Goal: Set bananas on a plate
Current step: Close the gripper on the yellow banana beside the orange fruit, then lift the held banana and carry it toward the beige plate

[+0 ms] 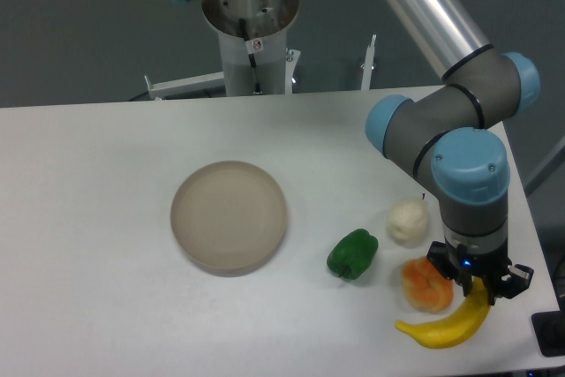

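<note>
White table (106,218) against grey wall (71,24); gripper (481,290) at banana (446,325), grip state unclear.

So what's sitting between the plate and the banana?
In the camera view, the green pepper and the orange fruit lie between the plate and banana.

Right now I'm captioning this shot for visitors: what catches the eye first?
The grey-and-blue arm reaching down at the right, its gripper over the upper end of the yellow banana near the table's front edge. Left of it sits the empty beige plate, mid-table.
</note>
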